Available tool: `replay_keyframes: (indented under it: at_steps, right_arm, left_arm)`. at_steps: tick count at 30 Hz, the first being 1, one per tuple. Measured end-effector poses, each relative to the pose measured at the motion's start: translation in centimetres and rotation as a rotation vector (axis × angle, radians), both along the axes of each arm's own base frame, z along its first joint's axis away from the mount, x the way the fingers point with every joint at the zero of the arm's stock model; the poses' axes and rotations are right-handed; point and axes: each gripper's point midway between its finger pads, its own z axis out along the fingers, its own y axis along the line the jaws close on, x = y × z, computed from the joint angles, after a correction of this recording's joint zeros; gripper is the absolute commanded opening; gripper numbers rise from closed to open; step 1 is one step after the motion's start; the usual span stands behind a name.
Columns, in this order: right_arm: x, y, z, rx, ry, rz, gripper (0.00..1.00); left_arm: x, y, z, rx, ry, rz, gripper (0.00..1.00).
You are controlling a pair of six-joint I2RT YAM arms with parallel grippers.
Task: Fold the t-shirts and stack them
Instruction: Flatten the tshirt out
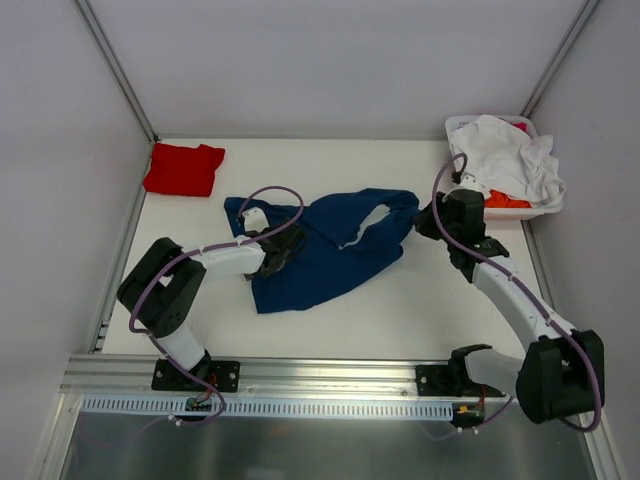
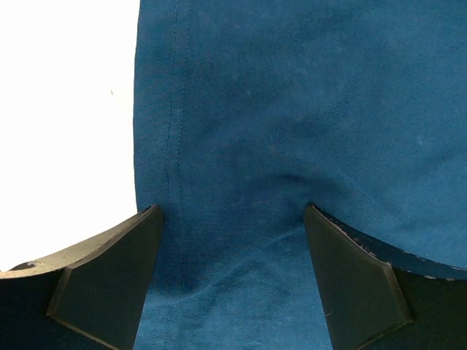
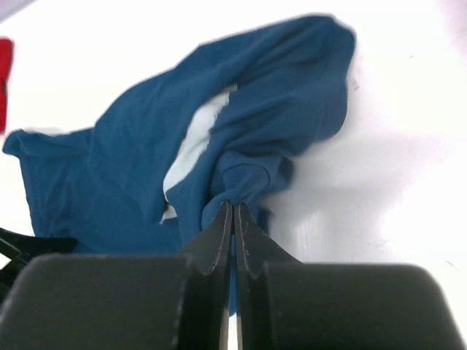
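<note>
A navy blue t-shirt (image 1: 330,250) lies crumpled in the middle of the table, with a pale patch (image 1: 370,222) showing in its folds. My left gripper (image 1: 283,250) is open and rests on its left part; the cloth (image 2: 292,131) fills the gap between the two fingers (image 2: 109,277) near a stitched hem. My right gripper (image 1: 428,218) is shut on a bunched fold at the shirt's right end (image 3: 248,182). A folded red t-shirt (image 1: 183,168) lies at the back left.
A white basket (image 1: 520,205) at the back right holds a heap of white cloth (image 1: 510,155) with orange cloth (image 1: 505,198) under it. The red shirt also shows at the right wrist view's left edge (image 3: 4,80).
</note>
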Motion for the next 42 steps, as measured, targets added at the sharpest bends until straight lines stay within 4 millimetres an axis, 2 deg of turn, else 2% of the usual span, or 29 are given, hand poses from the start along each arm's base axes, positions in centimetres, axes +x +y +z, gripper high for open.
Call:
replay_keyframes:
  at_steps: [2,6,13,19,25,26,27,30,36,39,42]
  right_arm:
    - [-0.6,-0.9,1.4,-0.009,-0.029,-0.026,0.0]
    - [-2.0,-2.6,2.9,-0.034,-0.053,-0.074,0.0]
    - [-4.8,-5.9,3.5,-0.085,-0.053,-0.188,0.0]
    - [-7.6,-9.0,5.7,-0.123,-0.109,-0.324,0.0]
    - [-9.7,-11.3,6.2,-0.157,-0.114,-0.43,0.01]
    - [-10.0,-11.6,6.2,-0.159,-0.114,-0.443,0.04]
    - [-10.2,-11.8,6.2,-0.161,-0.114,-0.456,0.2]
    - [-10.8,-12.3,6.4,-0.166,-0.103,-0.484,0.34]
    - [-10.8,-12.5,6.9,-0.168,-0.104,-0.494,0.35]
    - [-10.6,-12.2,6.5,-0.174,-0.084,-0.474,0.34]
    - [-9.6,-10.9,5.3,-0.167,-0.039,-0.409,0.32]
  left_arm:
    - [0.0,0.0,0.0,0.0,0.0,0.0,0.79]
    - [0.0,0.0,0.0,0.0,0.0,0.0,0.79]
    - [0.0,0.1,0.0,0.003,-0.001,0.0,0.79]
    - [0.0,0.1,0.0,0.007,-0.004,0.0,0.79]
    - [0.0,0.3,-0.1,0.014,-0.012,0.002,0.8]
    - [0.1,0.3,0.0,0.014,-0.014,0.002,0.8]
    - [0.0,0.3,-0.1,0.014,-0.014,0.001,0.8]
    - [0.0,0.2,-0.1,0.015,-0.017,-0.006,0.8]
    - [0.0,0.3,0.0,0.022,-0.017,-0.017,0.83]
    - [-0.1,0.3,0.1,0.021,-0.014,-0.026,0.84]
    - [-0.4,0.3,0.2,0.019,-0.006,-0.04,0.84]
